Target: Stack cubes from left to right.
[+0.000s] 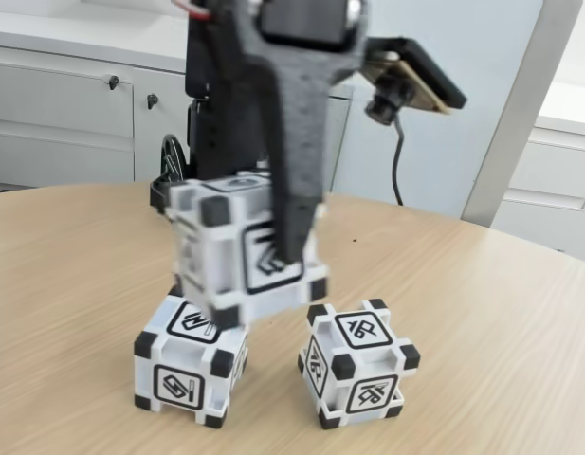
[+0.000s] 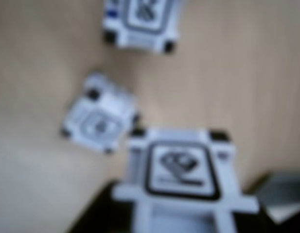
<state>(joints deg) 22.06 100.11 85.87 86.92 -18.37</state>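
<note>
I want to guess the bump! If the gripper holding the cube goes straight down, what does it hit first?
Probably the left cube on the table. The gripper points down, and its held cube hangs partly above that one. Depth is unclear, so it might catch only an edge.

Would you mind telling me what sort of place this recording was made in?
Probably an office or lab: a round wooden table, pale grey cabinets with dark knobs behind, and a small camera on a cable.
</note>
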